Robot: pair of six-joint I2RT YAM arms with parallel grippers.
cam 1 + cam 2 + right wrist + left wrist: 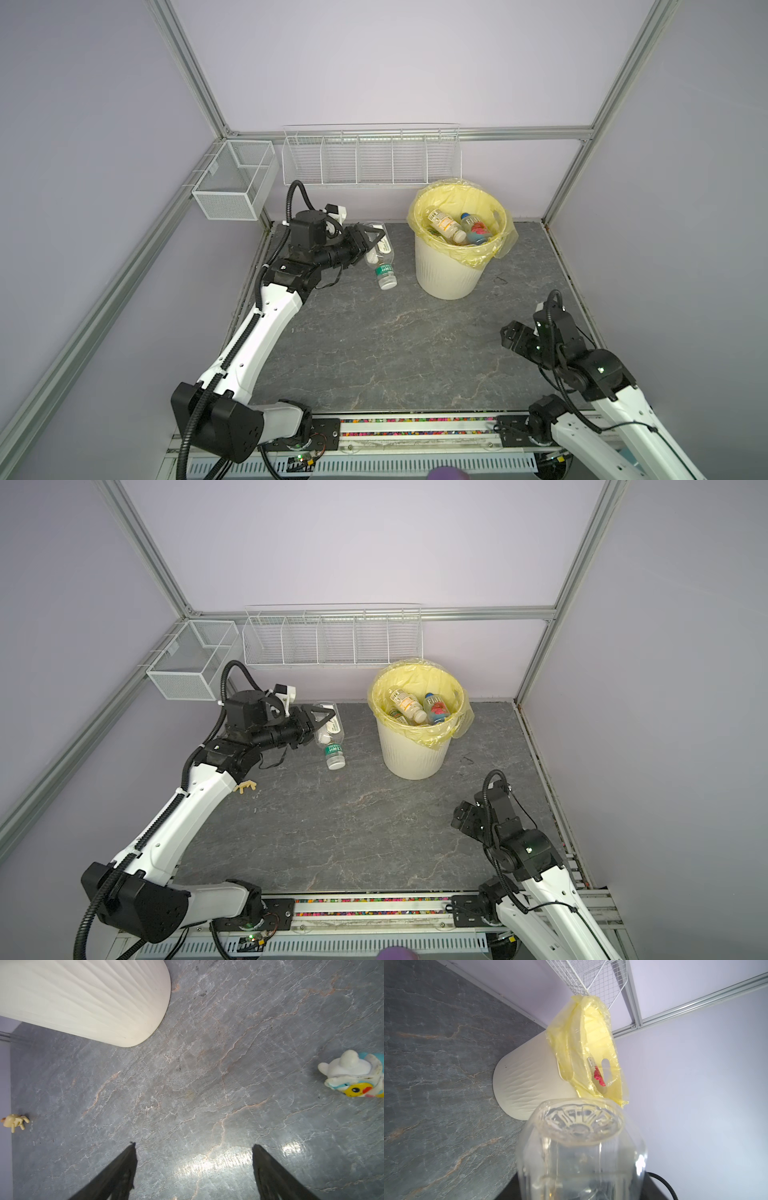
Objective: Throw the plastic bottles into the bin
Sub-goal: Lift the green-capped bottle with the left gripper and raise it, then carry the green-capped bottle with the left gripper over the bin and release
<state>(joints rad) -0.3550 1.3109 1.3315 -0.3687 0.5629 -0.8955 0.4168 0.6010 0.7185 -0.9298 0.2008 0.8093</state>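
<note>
- The left gripper [371,237] is seen pressed closed on a clear bottle [579,1147]. In the left wrist view the bottle's ribbed base fills the space ahead of the jaws, and the fingers are hidden behind it.
- The held bottle is kept high over the table [374,353]. It is lifted clear.
- The bin [449,274] stands ahead of the left gripper's tips and apart from them, with a yellow liner [505,243] folded over its rim.
- At least three bottles are counted inside the bin: an orange-label bottle [446,226], a blue-label bottle [473,227], and a third that is mostly hidden beneath them.
- The green-label bottle [384,272] is the one held in the left gripper.
- The right gripper [193,1145] is held with its jaws spread wide and nothing between them. It is over bare table, well apart from the bin.
- A small toy [15,1123] and a white toy [353,1076] lie on the table on either side of the right gripper. Neither belongs to the task.
- No other bottle is seen on the table, so the task is judged nearly done. One bottle is left: the held one is to be carried over the rim and released.
</note>
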